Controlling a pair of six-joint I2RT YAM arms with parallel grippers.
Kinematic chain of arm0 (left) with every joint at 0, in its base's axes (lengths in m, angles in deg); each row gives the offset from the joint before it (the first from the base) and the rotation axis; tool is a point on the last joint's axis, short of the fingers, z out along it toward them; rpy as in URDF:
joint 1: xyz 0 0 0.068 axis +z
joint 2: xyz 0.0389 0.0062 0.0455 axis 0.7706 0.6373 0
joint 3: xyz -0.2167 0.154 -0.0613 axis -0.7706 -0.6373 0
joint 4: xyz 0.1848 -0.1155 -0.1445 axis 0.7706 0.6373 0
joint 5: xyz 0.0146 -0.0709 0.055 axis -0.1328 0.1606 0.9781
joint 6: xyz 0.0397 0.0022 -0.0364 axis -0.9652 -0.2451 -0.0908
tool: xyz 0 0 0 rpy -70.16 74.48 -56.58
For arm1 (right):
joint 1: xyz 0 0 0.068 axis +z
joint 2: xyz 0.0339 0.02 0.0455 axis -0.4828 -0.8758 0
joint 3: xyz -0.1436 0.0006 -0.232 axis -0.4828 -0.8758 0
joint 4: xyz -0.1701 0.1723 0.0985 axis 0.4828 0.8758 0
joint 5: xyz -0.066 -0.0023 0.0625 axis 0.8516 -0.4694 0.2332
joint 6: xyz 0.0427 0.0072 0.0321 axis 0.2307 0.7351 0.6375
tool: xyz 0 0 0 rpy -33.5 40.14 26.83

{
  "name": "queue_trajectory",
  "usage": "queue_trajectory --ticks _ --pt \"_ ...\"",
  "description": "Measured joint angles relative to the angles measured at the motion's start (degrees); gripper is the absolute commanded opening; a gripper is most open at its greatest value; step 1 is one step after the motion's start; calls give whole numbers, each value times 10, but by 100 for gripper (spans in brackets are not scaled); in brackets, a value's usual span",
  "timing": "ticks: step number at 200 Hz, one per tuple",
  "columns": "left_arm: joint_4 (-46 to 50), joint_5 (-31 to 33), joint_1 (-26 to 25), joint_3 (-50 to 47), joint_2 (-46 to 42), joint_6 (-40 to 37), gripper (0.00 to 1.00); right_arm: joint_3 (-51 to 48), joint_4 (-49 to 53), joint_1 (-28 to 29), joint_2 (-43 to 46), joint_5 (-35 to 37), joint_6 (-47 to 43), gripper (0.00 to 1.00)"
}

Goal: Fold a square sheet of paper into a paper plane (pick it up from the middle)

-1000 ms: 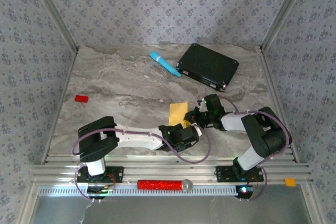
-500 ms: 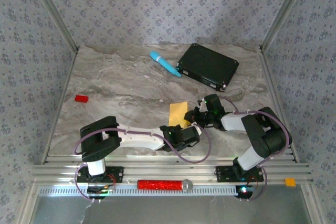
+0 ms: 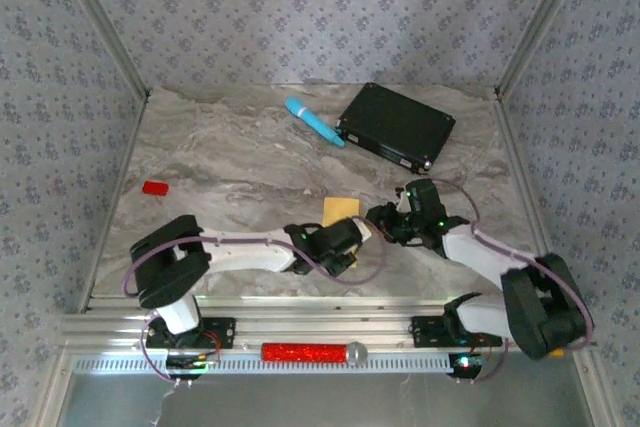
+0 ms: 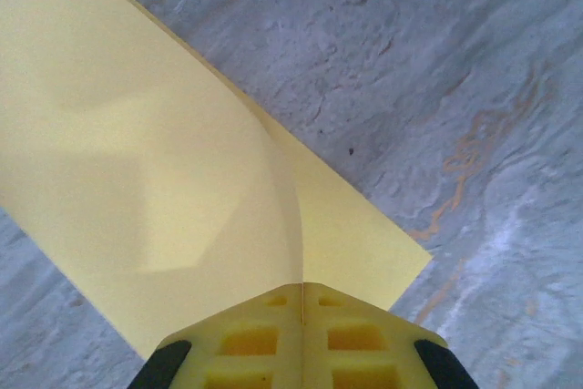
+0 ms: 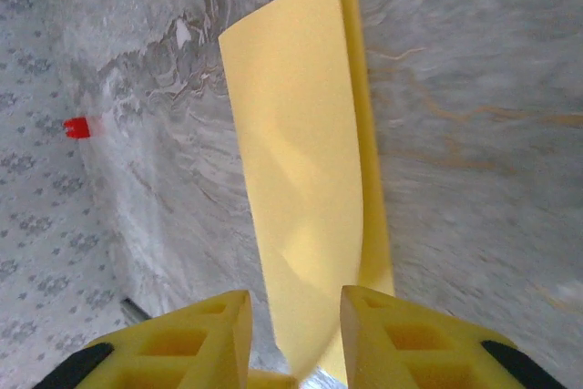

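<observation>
A red block sits far left on the worktop, well apart from the work. The left gripper reaches in toward the middle, its jaws pressed together on an edge of the paper. The top layer curves up from the worktop into that pinch while the rest lies flat.

From above, the paper lies near the front centre between the two grippers and looks like a narrow rectangle, not a square. The right wrist view shows two layers, one edge peeking out beside the other, so it seems to be doubled over once.

The right gripper comes in from the right with its jaws narrowly apart. The paper's end runs between them, and neither jaw appears to press on it.

I judge the task to be early: there is a first half-fold at most, and I cannot tell whether it is creased sharp. No slanted nose folds, wings or pointed tip are visible, so most of the folding remains.
</observation>
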Motion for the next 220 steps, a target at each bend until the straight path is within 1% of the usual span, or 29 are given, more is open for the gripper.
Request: queue_trajectory --ticks 12,30,41,60,80,108,123,143,183,208,220 --pt "-14 -60 34 -10 -12 16 0 -12 28 -3 44 23 -12 33" --pt "-31 -163 88 -17 -17 42 0 -37 57 -3 104 46 -20 26" --pt "-40 -213 113 -18 -17 55 0 -51 72 -3 134 52 -25 22" --pt "-51 -278 134 -20 -16 69 0 -63 90 -1 158 52 -25 16" --pt "-58 -320 140 -21 -12 81 0 -66 92 16 154 48 -20 12" --pt "-66 -348 149 -26 -12 92 0 -66 66 70 115 48 -8 6" --pt "-69 -352 156 -26 -12 94 0 -64 48 101 79 49 0 5" --pt "-69 -353 163 -27 -12 94 0 -50 31 129 31 54 6 3" --pt "-65 -353 165 -27 -12 94 2 -14 -11 162 -58 59 12 3" --pt "-66 -352 165 -27 -12 99 2 11 17 172 -108 69 2 2" --pt "-70 -353 167 -30 -12 105 2 19 30 169 -119 67 -4 2"
